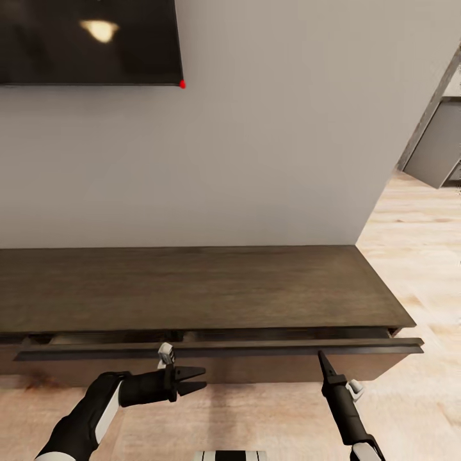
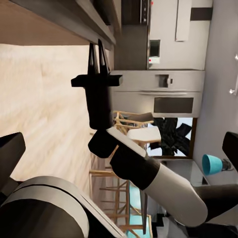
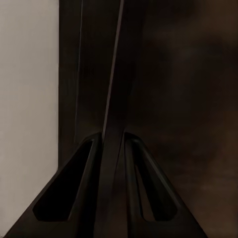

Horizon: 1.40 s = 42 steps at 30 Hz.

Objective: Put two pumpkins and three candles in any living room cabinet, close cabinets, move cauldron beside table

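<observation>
Home living room: wall television (image 1: 89, 41), low wooden cabinet (image 1: 192, 288).

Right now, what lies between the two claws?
In the head view, only the cabinet's dark drawer front separates the left claw from the right claw.

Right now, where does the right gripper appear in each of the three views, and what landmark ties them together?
Head view: the right gripper is low on the right, pointing up at the slightly open drawer front.
Left wrist view: it is seen from the side, tips at the cabinet's edge.
Right wrist view: its jaws are in the foreground, astride the drawer front's edge.
Shared landmark: the dark-brown cabinet.
</observation>
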### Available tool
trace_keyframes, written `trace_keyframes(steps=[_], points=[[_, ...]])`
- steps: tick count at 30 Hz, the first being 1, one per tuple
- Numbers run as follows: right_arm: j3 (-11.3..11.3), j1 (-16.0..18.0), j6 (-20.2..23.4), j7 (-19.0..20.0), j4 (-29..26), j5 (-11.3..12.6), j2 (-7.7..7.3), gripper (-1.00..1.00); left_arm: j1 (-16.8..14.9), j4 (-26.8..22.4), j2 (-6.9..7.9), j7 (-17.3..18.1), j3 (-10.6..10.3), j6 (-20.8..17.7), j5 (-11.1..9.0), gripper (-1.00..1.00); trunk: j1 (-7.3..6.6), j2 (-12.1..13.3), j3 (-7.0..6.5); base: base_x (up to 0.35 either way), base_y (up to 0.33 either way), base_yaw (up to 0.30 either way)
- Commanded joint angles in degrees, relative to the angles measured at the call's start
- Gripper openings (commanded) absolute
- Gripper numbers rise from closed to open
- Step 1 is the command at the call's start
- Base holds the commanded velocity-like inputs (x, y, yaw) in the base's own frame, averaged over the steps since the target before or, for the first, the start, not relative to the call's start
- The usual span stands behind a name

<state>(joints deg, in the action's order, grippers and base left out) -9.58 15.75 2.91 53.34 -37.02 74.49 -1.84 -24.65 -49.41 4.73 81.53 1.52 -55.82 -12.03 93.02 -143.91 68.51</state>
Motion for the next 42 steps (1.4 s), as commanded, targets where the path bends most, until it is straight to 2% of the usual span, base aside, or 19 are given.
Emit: trace_keyframes(steps=[1,42], points=[[0.35,-0.02,0.38,0.27,0.11,0.12,0.00,-1.00,-0.03,-0.05,0.01,0.12,0.01,-0.60,-0.10,1.00,-0.04,-0.02,0.05,-0.202,0.000,0.000],[0.38,-0.02,0.43,0.27,0.11,0.12,0.00,-1.00,-0.05,-0.27,0.02,0.12,0.24,-0.60,-0.10,1.00,-0.04,-0.02,0.05,-0.073,0.000,0.000]])
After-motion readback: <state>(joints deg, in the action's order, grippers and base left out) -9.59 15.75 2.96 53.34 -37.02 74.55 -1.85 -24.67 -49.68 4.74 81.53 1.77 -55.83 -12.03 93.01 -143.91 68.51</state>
